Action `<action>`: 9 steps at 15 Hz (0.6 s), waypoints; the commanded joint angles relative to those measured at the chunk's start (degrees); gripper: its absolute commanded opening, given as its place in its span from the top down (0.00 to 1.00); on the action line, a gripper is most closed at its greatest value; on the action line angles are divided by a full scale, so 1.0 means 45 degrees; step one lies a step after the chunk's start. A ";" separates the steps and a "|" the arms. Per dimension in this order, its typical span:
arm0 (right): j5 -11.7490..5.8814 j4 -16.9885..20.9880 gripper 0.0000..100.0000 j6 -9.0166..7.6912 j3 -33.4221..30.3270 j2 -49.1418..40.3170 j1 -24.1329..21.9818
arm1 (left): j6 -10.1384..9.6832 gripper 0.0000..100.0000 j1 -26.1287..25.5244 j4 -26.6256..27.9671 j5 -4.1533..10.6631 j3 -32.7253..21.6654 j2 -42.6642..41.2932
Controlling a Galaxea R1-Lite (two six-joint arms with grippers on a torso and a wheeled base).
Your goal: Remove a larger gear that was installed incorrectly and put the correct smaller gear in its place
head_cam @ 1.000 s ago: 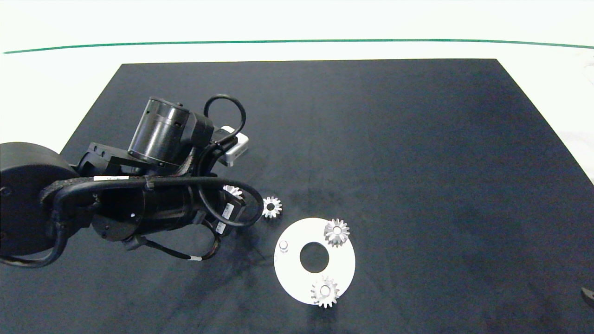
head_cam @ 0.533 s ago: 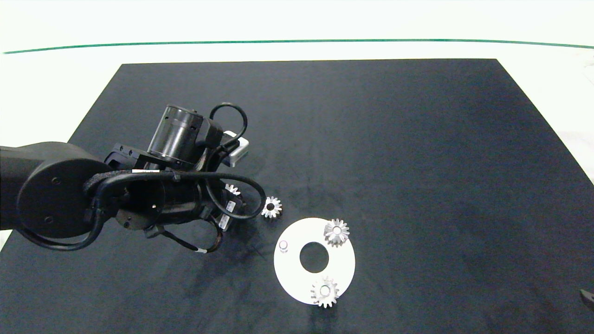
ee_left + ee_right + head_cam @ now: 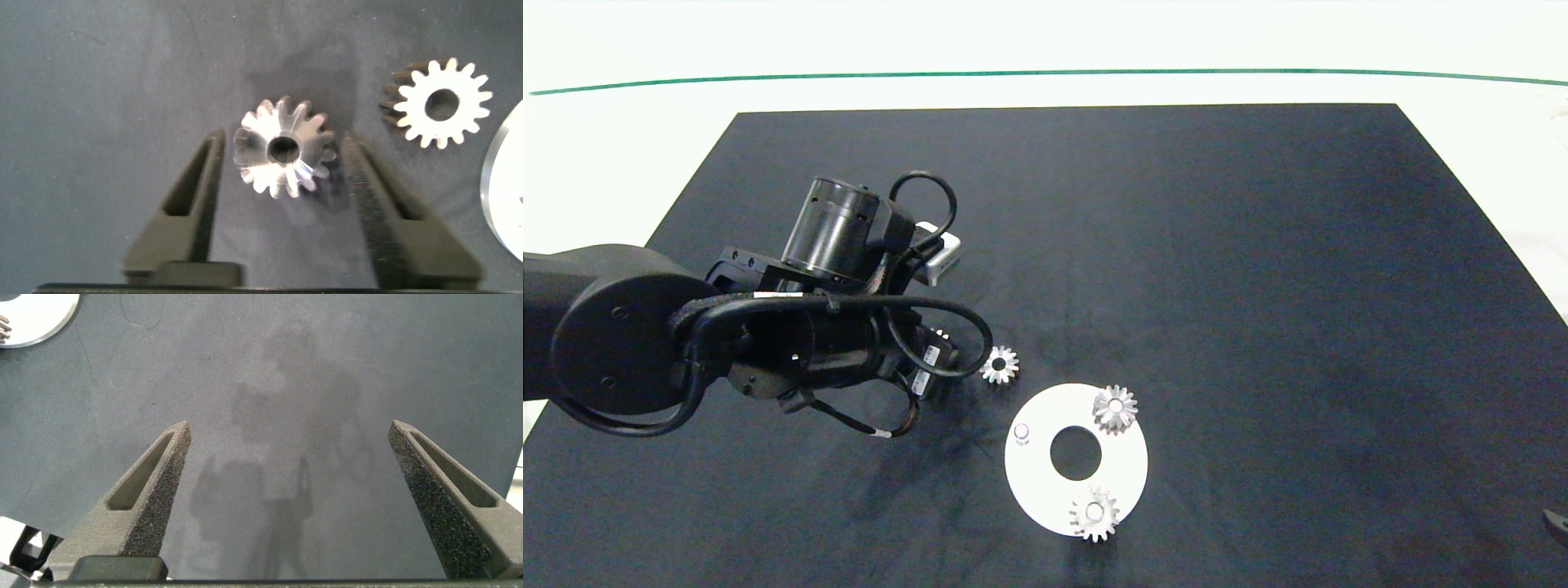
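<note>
Since a second ago my left arm has swung in and crept a little right, so its wrist now covers most of the larger gear [image 3: 284, 149], while the gears and the disc lie as they did. That gear lies flat on the mat [image 3: 1258, 286], left of the disc and partly under my wrist, between the spread fingers of my left pincer [image 3: 282, 137]. There is a gap on each side, so nothing is pinched. To my eye it is set down and out of the way. The smaller gear [image 3: 441, 102] lies just right of it, flat, hole upward, close to the far-left rim of the white disc [image 3: 1123, 474] but not touching it. I judge that it is next. It looks like solid metal: stiff, light for my fingers, and slick on its bright face, with pointed teeth that could roll out of a loose pinch. I would close across its toothed rim, pads square on opposite teeth, and keep it level so the hole meets the bare peg [image 3: 1022, 431] on the disc's left side. Two more gears [image 3: 1115, 408] sit on the disc, one far and one near. My right pincer [image 3: 290, 429] is parked wide apart over bare mat at the near right.
</note>
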 commanded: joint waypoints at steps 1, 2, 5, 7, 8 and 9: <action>0.0012 0.0016 0.00 -0.0026 -0.0005 0.0003 0.0003 | 0.0026 0.00 -0.0001 0.0033 0.0029 -0.0003 0.0029; 0.0012 0.0035 0.00 -0.0026 -0.0005 0.0003 0.0003 | 0.0006 0.00 -0.0001 -0.0006 0.0029 -0.0003 0.0029; 0.0012 0.0016 0.00 -0.0026 -0.0005 -0.0017 0.0003 | -0.0346 0.00 -0.0470 0.0091 -0.0069 -0.0042 -0.1026; 0.0012 0.0016 0.00 -0.0026 -0.0005 -0.0017 0.0003 | -0.1010 0.00 -0.1251 0.0052 -0.0069 -0.0218 -0.1104; 0.0012 0.0016 0.00 -0.0026 -0.0005 -0.0017 0.0003 | -0.1576 0.00 -0.1779 0.0052 -0.0069 -0.0433 -0.0948; 0.0012 0.0035 0.00 -0.0026 -0.0005 -0.0017 0.0003 | -0.2142 0.00 -0.2228 0.0052 -0.0030 -0.0687 -0.0557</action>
